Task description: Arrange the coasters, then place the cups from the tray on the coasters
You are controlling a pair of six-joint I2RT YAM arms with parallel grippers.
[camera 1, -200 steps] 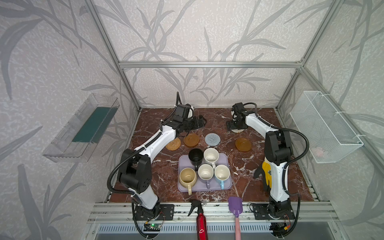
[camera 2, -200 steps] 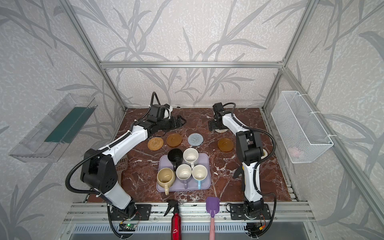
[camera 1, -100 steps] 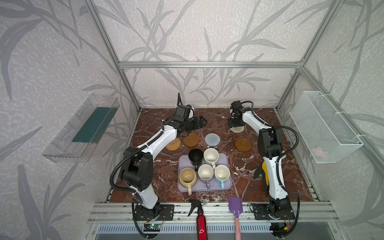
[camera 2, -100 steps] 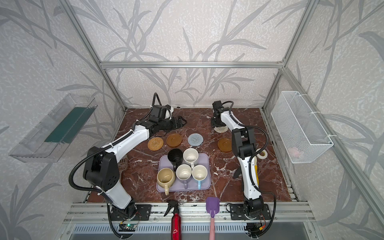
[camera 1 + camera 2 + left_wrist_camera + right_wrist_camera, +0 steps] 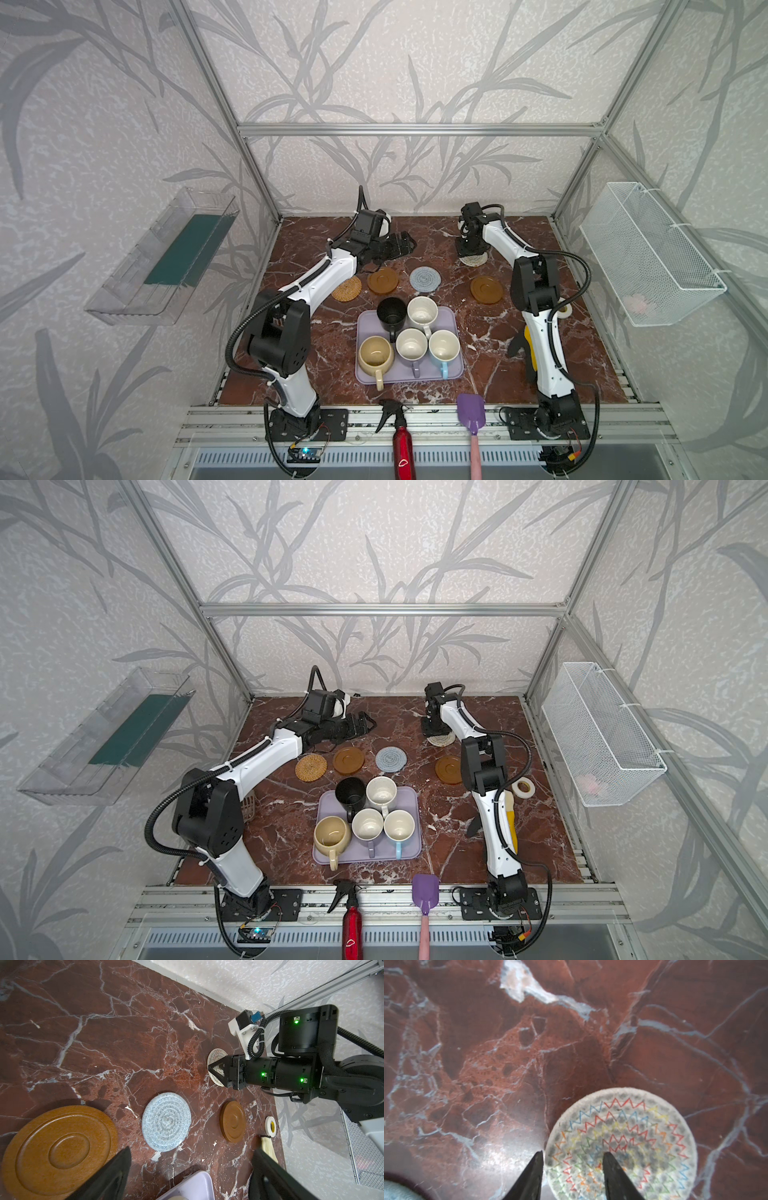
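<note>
Right gripper (image 5: 572, 1153) has its jaws half closed over the cream coaster (image 5: 633, 1126), maybe pinching its edge, I cannot tell, to slide it beside the brown coaster (image 5: 233, 1122).

Marble tabletop (image 5: 498, 361): white tape roll (image 5: 523, 788) near its right edge; red spray bottle (image 5: 402, 440) and purple spatula (image 5: 471, 411) just beyond its front edge.

No words, numbers or brand names can be read anywhere; the red spray bottle (image 5: 402, 446) bears a small white looped mark, too small to make out; the tape roll (image 5: 268, 1128) shows dark print inside its core, too blurred to read.
</note>
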